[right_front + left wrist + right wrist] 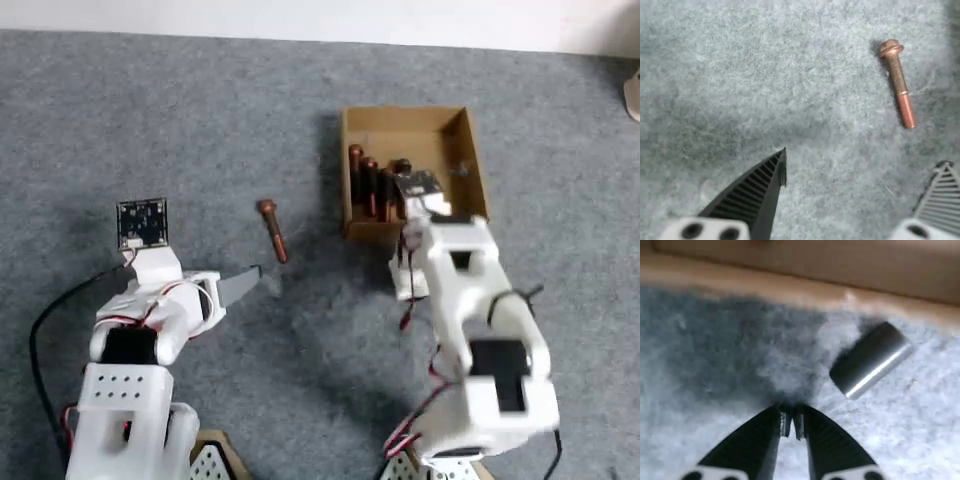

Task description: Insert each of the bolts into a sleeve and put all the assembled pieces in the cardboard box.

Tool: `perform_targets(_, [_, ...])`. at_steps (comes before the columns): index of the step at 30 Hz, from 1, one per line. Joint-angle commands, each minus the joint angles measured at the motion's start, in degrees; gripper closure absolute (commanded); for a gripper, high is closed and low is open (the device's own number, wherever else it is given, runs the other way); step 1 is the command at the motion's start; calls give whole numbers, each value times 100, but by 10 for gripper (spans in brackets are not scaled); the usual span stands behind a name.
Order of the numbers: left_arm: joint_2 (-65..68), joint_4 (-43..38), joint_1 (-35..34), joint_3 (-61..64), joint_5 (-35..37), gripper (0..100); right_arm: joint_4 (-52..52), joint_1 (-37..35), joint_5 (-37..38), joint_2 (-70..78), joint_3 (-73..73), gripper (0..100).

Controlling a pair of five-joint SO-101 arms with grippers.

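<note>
Looking down from the high view: grey felt desk (150,120), with the cardboard box (440,135) open-topped at centre-right. A row of copper-headed pieces (370,185) with dark bodies lies inside, close along one wall. One loose bolt (272,230) lies flat on the felt between the left arm (140,330) and the box, touching neither. The left arm's pale grey finger (240,285) points toward the bolt, tip near it but apart. The right arm (480,310) stretches forward, its wrist over the box's near wall. Left wrist view: the left pincer (865,160) is spread wide, one black ribbed finger and one pale one, bare felt between them. The bolt lies beyond the tips, nearer the pale finger, head away from the pincer. Right wrist view: the right pincer (792,423) is pressed together, just a thin slit between the tips, low over the felt. A dark sleeve (871,360) lies on its side on the desk just beside the box's outer wall, apart from the fingertips.
</note>
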Motion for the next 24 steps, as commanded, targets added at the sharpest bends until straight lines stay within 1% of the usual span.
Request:
perform_targets(1, [664,220,57,-848,176,589,-1473,-532,-273,-1051,1376,993])
perform_targets(4, [1587,457,66,-1604,422,589,-1859,-611,-273,-1807,2325,993])
perform_targets(6, [2132,624,75,-2062,457,589,-2053,-602,-273,-2167,2598,993])
perform_targets(9, [2589,730,207,-2607,448,589,-2044,-585,-255,-2686,2765,993])
perform_targets(13, [2844,721,488,-3073,457,589,-2035,-523,-264,-3248,2791,993])
perform_targets(17, [3354,695,743,-3336,862,589,-2062,-295,-237,-3556,2985,993])
perform_targets(24, [5033,721,892,-4312,1512,589,-2070,-163,-220,-3644,3029,993])
